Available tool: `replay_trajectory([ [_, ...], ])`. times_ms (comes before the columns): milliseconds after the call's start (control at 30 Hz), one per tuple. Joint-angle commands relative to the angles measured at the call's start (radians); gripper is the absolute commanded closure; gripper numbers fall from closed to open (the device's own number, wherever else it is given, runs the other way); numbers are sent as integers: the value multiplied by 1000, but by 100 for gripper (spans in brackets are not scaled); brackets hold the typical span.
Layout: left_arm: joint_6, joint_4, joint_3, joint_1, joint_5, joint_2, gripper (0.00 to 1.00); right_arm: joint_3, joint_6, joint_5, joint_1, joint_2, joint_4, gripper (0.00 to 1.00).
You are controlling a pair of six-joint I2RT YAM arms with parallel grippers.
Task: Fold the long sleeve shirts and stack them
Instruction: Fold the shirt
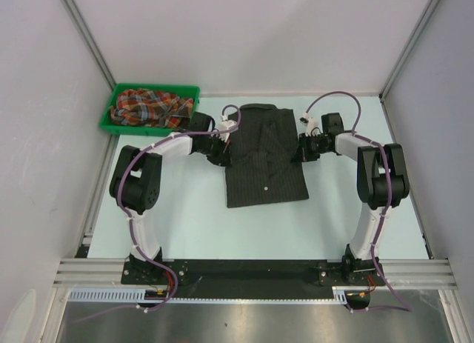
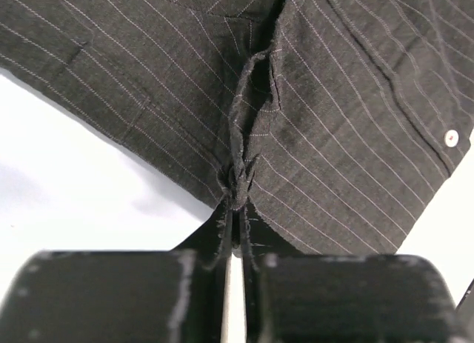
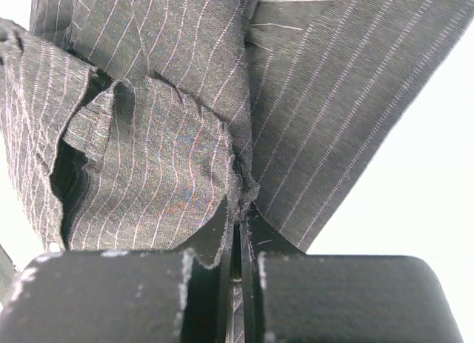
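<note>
A black pinstriped shirt (image 1: 264, 156) lies folded narrow in the middle of the table, collar at the far end. My left gripper (image 1: 224, 147) sits at its left edge, shut on a pinched fold of the black cloth (image 2: 238, 181). At the shirt's right edge my right gripper (image 1: 303, 148) is shut on a bunched fold (image 3: 241, 186) of the same shirt. The plaid shirt (image 1: 148, 107), red, orange and green, lies crumpled in the green bin at the far left.
The green bin (image 1: 115, 98) stands at the table's far left corner, close behind the left arm's wrist. White walls enclose the table on three sides. Bare white tabletop (image 1: 192, 210) lies between the shirt and the arm bases.
</note>
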Motion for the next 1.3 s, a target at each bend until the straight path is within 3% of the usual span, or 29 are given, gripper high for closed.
replay_trajectory([
  [0,8,48,48,-4,30,-53,99,21,2,3,-36,-58,63,100],
  [267,17,53,91,-9,24,-5,100,28,51,-30,-50,-40,120,100],
  [467,69,82,66,-26,18,-53,99,-9,63,-129,-67,-123,145,100],
  [500,69,82,71,-27,19,-50,99,-12,58,-132,-68,-130,145,96],
  [600,70,79,85,-30,19,-33,99,-12,39,-117,-74,-131,114,66],
  [667,63,76,88,-30,18,-19,99,-12,19,-100,-74,-111,85,65],
  [867,62,68,98,-30,15,-4,99,26,3,-74,-71,-42,53,76],
  [1000,63,64,109,-30,13,4,99,52,6,-73,-68,-16,40,66],
  [1100,68,55,118,-32,13,9,97,66,8,-59,-65,0,42,67],
  [1200,66,51,129,-32,24,4,98,75,15,-63,-70,-2,43,100],
  [1267,65,61,131,-32,21,-13,99,49,29,-73,-83,-38,74,100],
])
